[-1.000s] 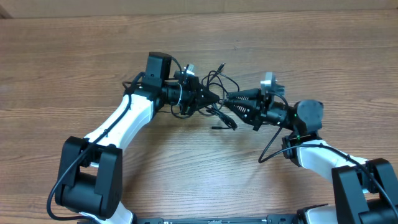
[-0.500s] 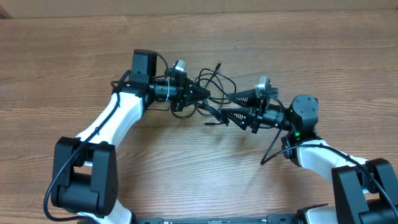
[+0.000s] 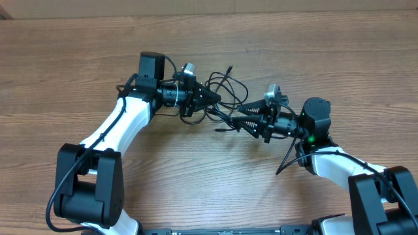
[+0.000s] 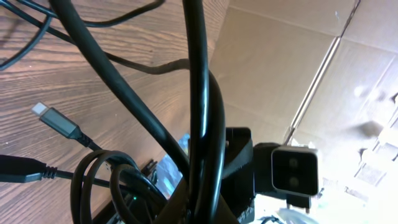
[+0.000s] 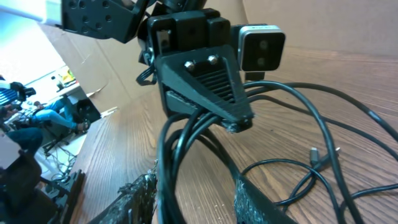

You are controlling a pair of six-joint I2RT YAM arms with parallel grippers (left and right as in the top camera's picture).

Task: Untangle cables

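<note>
**Left jaws pinch the cable bunch; right jaws stand apart around its loops**

Above the wooden desk [image 3: 72, 52], the cables [image 3: 225, 83] form a loose black bunch a little toward 12 o'clock from the middle of the overhead view, between the two arms. The left arm [image 3: 124, 127] extends from 7 o'clock, and the left jaws are closed on the bunch at its 9 o'clock side. In the right wrist view, several cords come out of that pinched tip and hang down in loops.

The right arm [image 3: 330, 163] extends from 4 o'clock. The right jaws point toward 9 o'clock, at the 4 o'clock side of the bunch, and they stand apart. The hanging loops pass down between the two textured fingers [image 5: 255, 205]; whether a cord touches either finger cannot be told.

One plug end [image 3: 230, 68] points out of the bunch toward 12 o'clock. A second plug [image 3: 221, 130] hangs in the air at the bunch's 6 o'clock. The left wrist view shows a silver-tipped plug [image 4: 46, 112] over the wood at 9 o'clock, with dark cords crossing close to the lens.
</note>
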